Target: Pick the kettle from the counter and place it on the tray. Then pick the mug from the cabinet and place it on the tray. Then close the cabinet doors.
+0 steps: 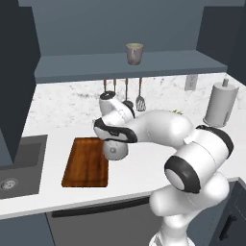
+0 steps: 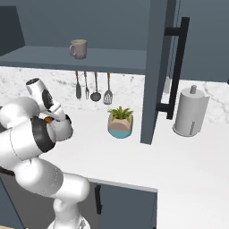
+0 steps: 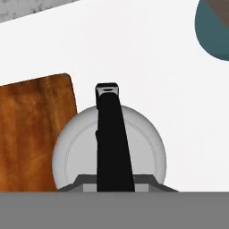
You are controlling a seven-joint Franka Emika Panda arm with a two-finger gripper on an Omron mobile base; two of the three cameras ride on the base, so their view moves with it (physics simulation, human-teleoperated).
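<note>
Hand view looks straight down on the kettle [image 3: 109, 154], its black handle [image 3: 112, 138] running up the middle; the kettle overlaps the tray's [image 3: 31, 134] right edge, and a teal pot [image 3: 214, 31] sits well apart at the corner. Left base view shows the mug [image 1: 134, 53] on the cabinet shelf [image 1: 129, 65], utensils [image 1: 140, 98] on the backsplash and a towel roll [image 1: 221, 103] on the surface [image 1: 144, 168]. The tool's fingertips are hidden below the frame edge — I cannot tell their spread.
</note>
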